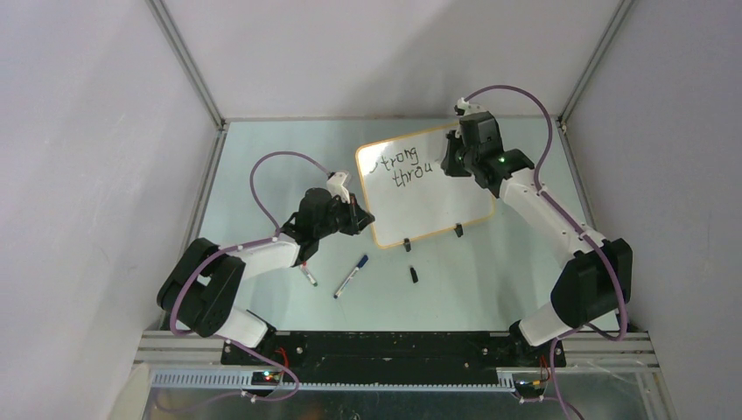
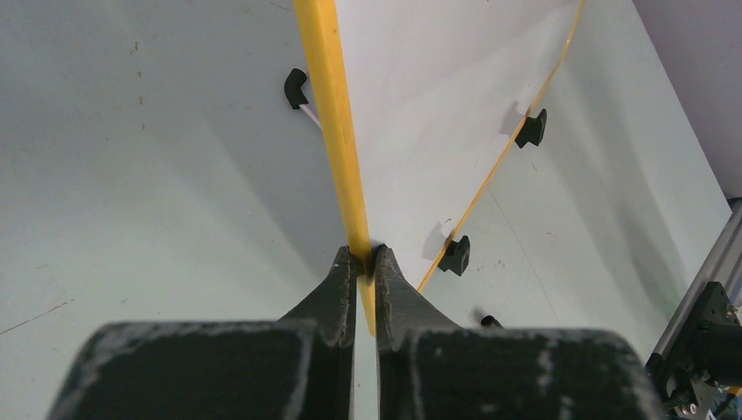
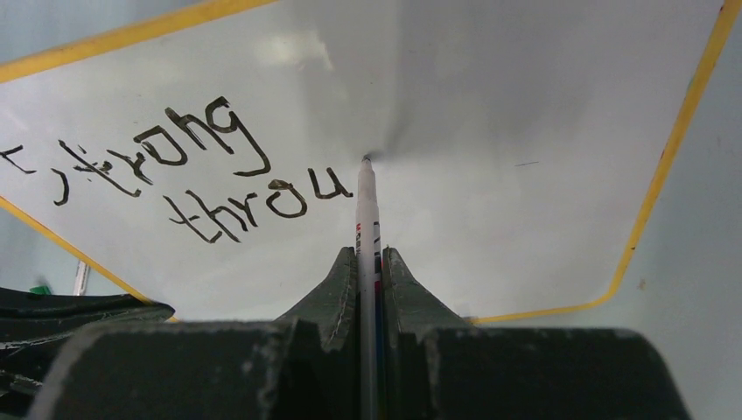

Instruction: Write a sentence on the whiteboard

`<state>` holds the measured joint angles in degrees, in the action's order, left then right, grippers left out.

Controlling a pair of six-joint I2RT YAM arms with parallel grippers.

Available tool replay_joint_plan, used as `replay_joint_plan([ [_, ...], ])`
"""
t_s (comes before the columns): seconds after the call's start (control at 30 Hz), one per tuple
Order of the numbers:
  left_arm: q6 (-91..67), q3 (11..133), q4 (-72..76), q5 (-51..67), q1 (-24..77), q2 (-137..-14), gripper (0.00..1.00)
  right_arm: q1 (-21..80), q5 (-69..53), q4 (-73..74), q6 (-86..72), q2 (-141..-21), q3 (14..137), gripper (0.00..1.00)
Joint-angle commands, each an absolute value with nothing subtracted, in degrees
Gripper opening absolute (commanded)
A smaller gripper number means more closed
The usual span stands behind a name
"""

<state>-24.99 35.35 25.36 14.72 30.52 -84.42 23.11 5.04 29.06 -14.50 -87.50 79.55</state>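
The whiteboard (image 1: 433, 201), white with a yellow rim, stands tilted on black clip feet (image 1: 458, 231) at the table's middle. My left gripper (image 1: 366, 219) is shut on its left edge; in the left wrist view the jaws (image 2: 363, 254) pinch the yellow rim (image 2: 332, 114). The sentence (image 1: 404, 171) reads "Strong" with "throu" under it (image 3: 254, 197). My right gripper (image 1: 452, 162) hangs over the board's upper right, shut on a white marker (image 3: 367, 219). The marker's tip touches the whiteboard (image 3: 525, 175) just right of the "u".
A blue-capped marker (image 1: 350, 276), a second pen (image 1: 308, 276) and a small black cap (image 1: 413, 274) lie on the table in front of the board. White enclosure walls close in the table's far and side edges. A metal rail (image 2: 709, 271) runs along one edge.
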Motion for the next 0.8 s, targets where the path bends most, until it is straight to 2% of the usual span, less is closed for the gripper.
replay_joint_plan([
  [0.0, -22.0, 35.9, 24.9, 12.1, 30.8, -83.0, 0.0, 22.9, 4.9, 27.2, -14.3, -88.3, 82.5, 0.0],
  [0.77, -22.0, 36.0, 24.7, 12.1, 30.9, -82.9, 0.0, 22.8, 0.8, 27.5, -13.9, -89.7, 82.3, 0.0],
])
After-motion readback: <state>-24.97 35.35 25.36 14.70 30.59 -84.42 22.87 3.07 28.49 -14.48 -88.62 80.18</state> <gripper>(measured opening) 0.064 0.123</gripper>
